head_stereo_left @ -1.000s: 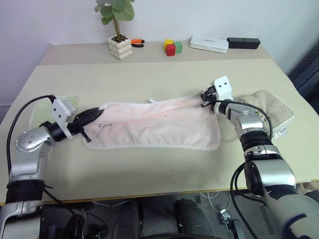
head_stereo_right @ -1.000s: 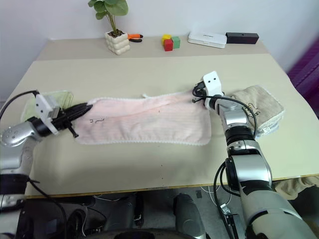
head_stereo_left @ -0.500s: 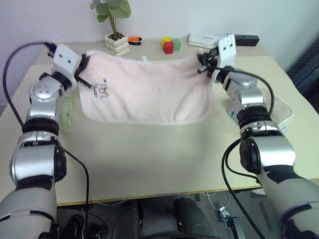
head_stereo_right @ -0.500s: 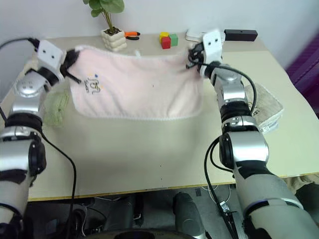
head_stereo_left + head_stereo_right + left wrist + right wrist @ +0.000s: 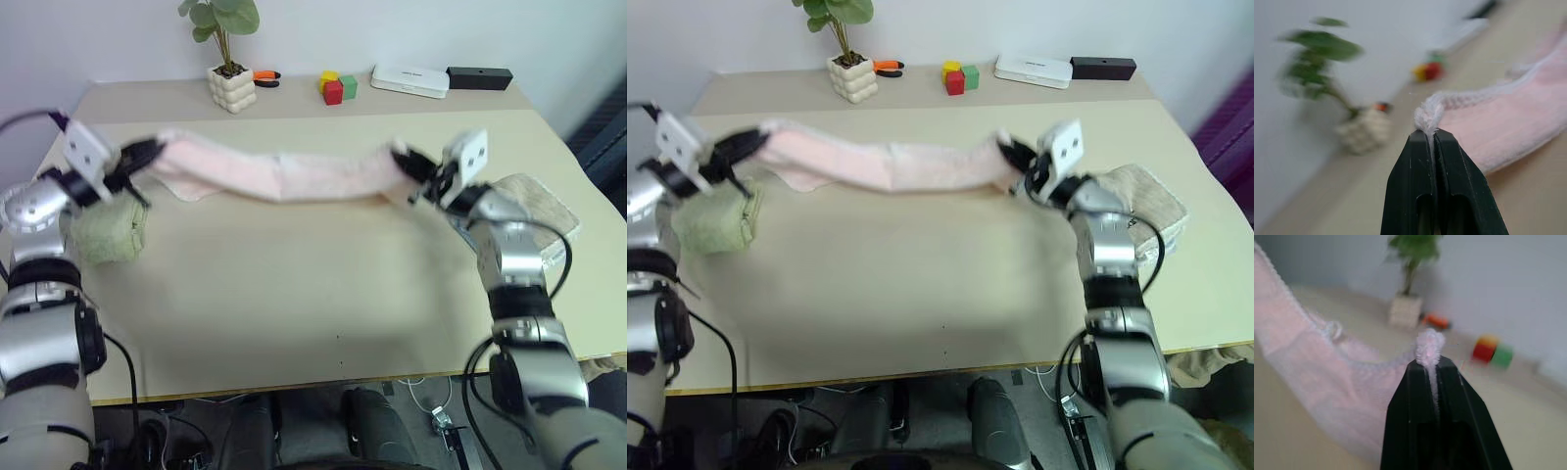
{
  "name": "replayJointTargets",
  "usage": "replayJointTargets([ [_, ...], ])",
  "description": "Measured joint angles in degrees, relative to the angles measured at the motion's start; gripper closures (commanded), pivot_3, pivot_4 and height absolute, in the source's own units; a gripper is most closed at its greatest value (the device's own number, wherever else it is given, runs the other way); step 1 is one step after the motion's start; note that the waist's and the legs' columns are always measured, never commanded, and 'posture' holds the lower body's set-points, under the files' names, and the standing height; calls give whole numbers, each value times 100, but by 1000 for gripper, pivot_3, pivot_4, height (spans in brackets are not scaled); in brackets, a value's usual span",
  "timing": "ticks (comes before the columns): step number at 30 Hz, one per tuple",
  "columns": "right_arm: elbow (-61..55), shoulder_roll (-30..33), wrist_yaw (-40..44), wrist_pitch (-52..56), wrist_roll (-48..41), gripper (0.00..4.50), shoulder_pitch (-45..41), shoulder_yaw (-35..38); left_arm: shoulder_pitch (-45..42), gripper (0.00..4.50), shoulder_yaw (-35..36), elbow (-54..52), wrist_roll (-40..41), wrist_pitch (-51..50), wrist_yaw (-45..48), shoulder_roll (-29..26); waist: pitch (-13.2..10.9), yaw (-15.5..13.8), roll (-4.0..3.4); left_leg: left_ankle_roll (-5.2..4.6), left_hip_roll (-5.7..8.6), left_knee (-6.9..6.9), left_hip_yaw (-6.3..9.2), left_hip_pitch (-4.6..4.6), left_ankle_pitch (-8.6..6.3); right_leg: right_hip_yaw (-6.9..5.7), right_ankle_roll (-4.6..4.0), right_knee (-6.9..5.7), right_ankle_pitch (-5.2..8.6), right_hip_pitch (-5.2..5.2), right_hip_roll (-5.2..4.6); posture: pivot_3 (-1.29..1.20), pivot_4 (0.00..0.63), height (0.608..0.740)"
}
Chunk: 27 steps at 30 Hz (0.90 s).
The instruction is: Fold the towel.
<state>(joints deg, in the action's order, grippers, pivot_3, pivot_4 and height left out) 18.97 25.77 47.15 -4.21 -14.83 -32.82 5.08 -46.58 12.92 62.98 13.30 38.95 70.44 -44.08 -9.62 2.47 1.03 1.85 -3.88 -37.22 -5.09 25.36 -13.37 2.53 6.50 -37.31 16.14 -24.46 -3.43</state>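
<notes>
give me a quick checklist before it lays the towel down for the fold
1. Left gripper jaws shut on a towel corner: ok.
2. Right gripper jaws shut on the other corner: ok.
3. Towel spread flat between the grippers: not ok, it hangs bunched in a sagging band.
4. Bare table in front to lay it on: ok.
5. Green towel and beige towel clear of the landing spot: ok, both lie off to the sides.

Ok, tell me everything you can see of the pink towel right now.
The towel is pale pink, soft terry with a whitish scalloped edge. It stretches as a long, bunched band between the two pincers, sagging a little in the middle above the table. The left pincer is shut on one end, the right pincer on the other. Near its left end a flap hangs down towards the tabletop.
</notes>
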Motion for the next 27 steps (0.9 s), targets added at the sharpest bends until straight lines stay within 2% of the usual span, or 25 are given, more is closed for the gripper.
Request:
replayJointTargets([
  [6, -1344, 660, 528, 437, -235, 4425, 960, -10, 1069, 4500, 277, -1111, 804, -629, 1075, -184, 2, -12, 5, -24, -1, -13, 7, -8, -13, 0, -1, -21, 0, 5, 1, 0, 150, 735],
  [15, -1561, 1125, 1368, 401, -185, 4425, 1727, -298, 2466, 4500, 365, -2299, 1045, -1264, 1426, -326, 5, -62, 6, -26, 0, -21, 9, -12, -15, 0, -1, -24, 0, 12, 1, 0, 150, 735],
  [16, -1489, 1129, 1394, 354, -98, 3842, 1744, -378, 2545, 4500, 366, -2408, 1051, -1312, 1390, -320, 5, -70, 6, -26, 0, -23, 10, -12, -15, 0, -2, -26, 0, 12, 2, 0, 150, 735],
  [17, -1465, 1137, 1409, 306, -28, 3563, 1772, -441, 2605, 4500, 365, -2532, 1056, -1355, 1344, -313, 5, -84, 6, -26, 0, -23, 10, -12, -15, 0, -2, -27, 0, 12, 2, 0, 150, 735],
  [21, -1467, 1162, 1393, 74, 344, 1588, 1848, -675, 2881, 4500, 368, -3009, 1109, -1487, 1176, -258, 5, -163, 6, -26, 0, -28, 10, -13, -15, 1, -2, -30, 0, 12, 2, 0, 150, 735],
  [27, -1474, 1405, 1430, 128, 427, 1588, 1664, -678, 3027, 4500, 367, -3202, 1111, -1600, 1074, -236, 5, -187, 6, -29, 0, -47, 10, -12, -17, 1, -3, -41, 1, 13, 2, 0, 150, 735],
])
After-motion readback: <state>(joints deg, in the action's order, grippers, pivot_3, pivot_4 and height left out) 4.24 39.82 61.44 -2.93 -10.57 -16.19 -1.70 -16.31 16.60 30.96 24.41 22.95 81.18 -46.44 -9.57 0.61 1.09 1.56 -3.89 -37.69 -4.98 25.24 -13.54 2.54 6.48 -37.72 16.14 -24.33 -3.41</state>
